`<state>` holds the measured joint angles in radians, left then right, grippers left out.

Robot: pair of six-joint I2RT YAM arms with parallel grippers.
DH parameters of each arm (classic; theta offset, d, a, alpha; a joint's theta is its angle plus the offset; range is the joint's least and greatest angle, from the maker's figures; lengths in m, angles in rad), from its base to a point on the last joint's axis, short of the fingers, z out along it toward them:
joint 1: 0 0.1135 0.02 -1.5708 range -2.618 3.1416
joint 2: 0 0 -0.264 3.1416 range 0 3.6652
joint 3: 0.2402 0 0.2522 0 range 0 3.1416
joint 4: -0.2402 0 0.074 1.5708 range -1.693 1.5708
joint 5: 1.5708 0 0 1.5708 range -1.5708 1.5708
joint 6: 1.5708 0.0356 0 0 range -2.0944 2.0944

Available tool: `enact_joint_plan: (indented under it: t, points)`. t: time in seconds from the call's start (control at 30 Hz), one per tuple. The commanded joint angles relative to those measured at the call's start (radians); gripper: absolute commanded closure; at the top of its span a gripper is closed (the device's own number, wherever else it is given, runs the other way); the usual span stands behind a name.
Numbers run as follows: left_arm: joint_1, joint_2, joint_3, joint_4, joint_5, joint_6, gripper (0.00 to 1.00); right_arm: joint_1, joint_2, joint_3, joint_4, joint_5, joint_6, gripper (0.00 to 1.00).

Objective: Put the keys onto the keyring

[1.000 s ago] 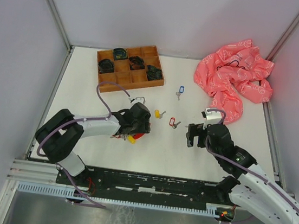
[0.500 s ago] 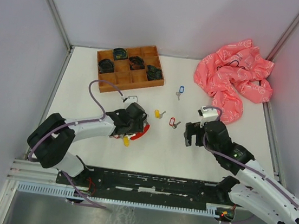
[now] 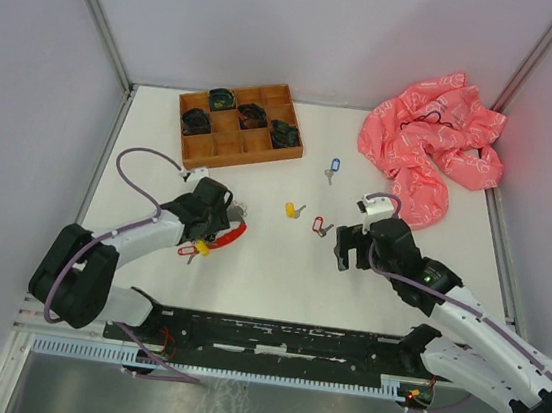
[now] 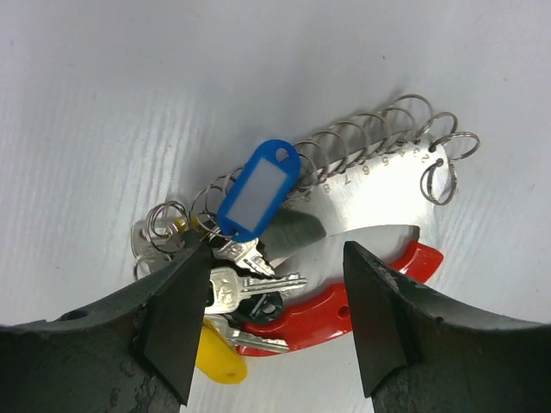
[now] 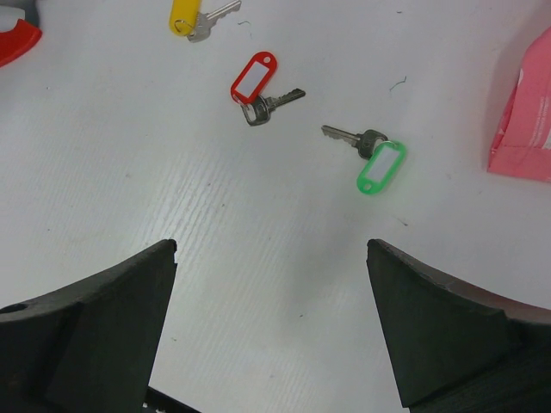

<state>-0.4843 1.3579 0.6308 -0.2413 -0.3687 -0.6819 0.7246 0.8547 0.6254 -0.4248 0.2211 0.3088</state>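
The keyring (image 4: 344, 301) is a bunch with a curved red plastic piece, a row of thin wire rings (image 4: 370, 138) and several keys with a blue tag (image 4: 258, 189) and a yellow tag (image 4: 215, 357). It lies on the table at the left (image 3: 235, 234). My left gripper (image 4: 275, 301) is open and low over the bunch, its fingers on either side of the keys and the red piece. Loose keys lie mid-table: yellow-tagged (image 3: 294, 209), red-tagged (image 3: 319, 224), blue-tagged (image 3: 333, 165) and green-tagged (image 5: 379, 163). My right gripper (image 3: 350, 246) is open and empty just right of them.
A wooden compartment tray (image 3: 263, 145) with dark items stands at the back left. A crumpled pink cloth (image 3: 434, 150) lies at the back right. White walls close the table on three sides.
My left gripper has moved left across the table and the key bunch has shifted left with it. My right gripper has crept slightly towards the loose keys.
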Motion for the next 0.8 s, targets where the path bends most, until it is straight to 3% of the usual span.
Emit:
enact_joint_plan:
  t: [0.0, 0.3, 0.63, 0.77]
  points:
    - [0.020, -0.062, 0.022, 0.002, -0.026, 0.076, 0.30, -0.001, -0.001, 0.059, 0.041, -0.022, -0.009, 0.00]
    - [0.041, -0.003, 0.141, 0.039, -0.039, 0.122, 0.26, -0.002, 0.004, 0.051, 0.052, -0.033, -0.011, 0.00]
    - [0.112, 0.250, 0.254, 0.116, 0.124, 0.139, 0.22, -0.002, 0.013, 0.047, 0.044, -0.046, -0.014, 0.00]
    - [0.100, 0.307, 0.272, 0.128, 0.231, 0.142, 0.26, -0.001, 0.014, 0.048, 0.043, -0.054, -0.014, 0.00]
